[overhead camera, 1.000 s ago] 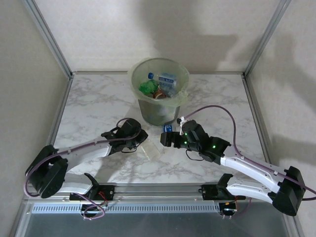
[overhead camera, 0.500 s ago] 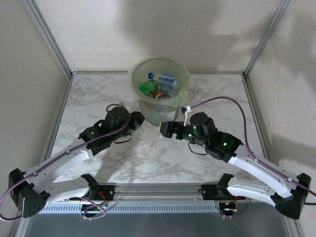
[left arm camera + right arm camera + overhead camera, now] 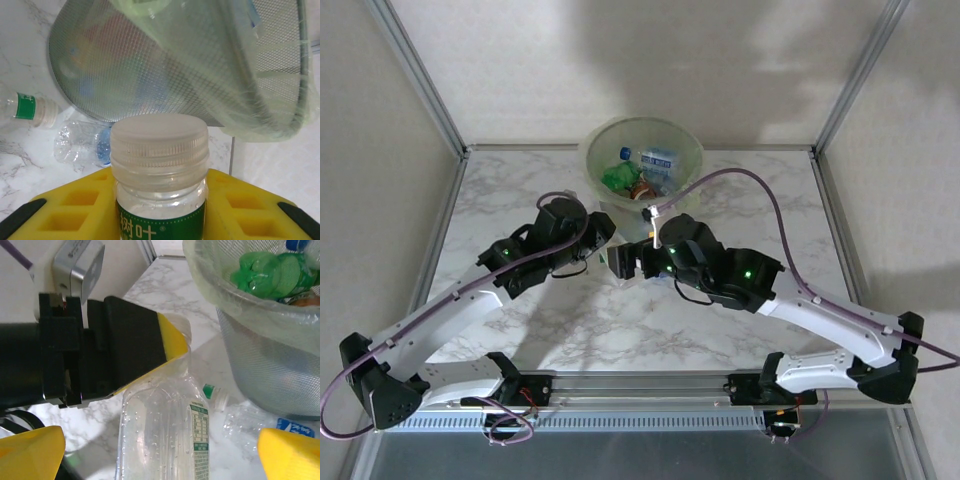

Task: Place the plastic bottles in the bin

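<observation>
Overhead, close together just in front of the bin (image 3: 650, 130). From left wrist, pinching a green-labelled bottle (image 3: 159, 150) near its cap between left fingers (image 3: 70, 210). From right wrist, with right fingers (image 3: 30, 455) spread wide either side of it, could drop it short through mistimed handover.

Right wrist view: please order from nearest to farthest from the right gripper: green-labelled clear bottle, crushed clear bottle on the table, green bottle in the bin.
1. Green-labelled clear bottle, between the right gripper's open fingers.
2. Crushed clear bottle, on the table beside the bin.
3. Green bottle, inside the bin, top right.
</observation>
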Robot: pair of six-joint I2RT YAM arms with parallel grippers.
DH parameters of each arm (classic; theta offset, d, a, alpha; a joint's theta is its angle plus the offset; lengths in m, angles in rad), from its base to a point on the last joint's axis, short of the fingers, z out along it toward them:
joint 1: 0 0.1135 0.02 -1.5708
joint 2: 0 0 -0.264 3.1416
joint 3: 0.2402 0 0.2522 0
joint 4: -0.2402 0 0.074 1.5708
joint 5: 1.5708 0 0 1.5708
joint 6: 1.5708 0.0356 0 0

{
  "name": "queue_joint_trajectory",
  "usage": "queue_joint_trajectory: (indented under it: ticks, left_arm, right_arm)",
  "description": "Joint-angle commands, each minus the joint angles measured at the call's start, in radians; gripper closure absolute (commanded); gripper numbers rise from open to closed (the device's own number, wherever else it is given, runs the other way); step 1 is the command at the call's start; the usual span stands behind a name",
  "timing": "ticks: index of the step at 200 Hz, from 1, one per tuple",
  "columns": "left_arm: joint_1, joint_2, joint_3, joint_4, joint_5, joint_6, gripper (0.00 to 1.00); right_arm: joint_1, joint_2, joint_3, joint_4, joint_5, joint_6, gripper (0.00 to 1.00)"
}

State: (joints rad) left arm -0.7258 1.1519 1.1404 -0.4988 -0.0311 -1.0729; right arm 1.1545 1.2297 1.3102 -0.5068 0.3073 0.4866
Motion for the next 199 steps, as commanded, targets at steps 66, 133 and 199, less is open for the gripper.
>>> queue_joint_trajectory:
  ticks: [66, 133, 199]
  left_arm:
    - [-0.001, 0.026, 0.081, -0.057, -0.039, 0.041, 0.80]
    - [0.007, 0.013, 0.069, -0.046, -0.037, 0.038, 0.81]
    - [0.032, -0.007, 0.039, -0.011, 0.003, 0.023, 0.81]
  right_arm:
    - [0.104, 0.148, 0.107, -0.160, 0.164, -0.081, 0.04]
    - [0.111, 0.177, 0.114, -0.160, 0.194, -0.072, 0.18]
    - [0.110, 0.185, 0.091, -0.135, 0.181, -0.068, 0.27]
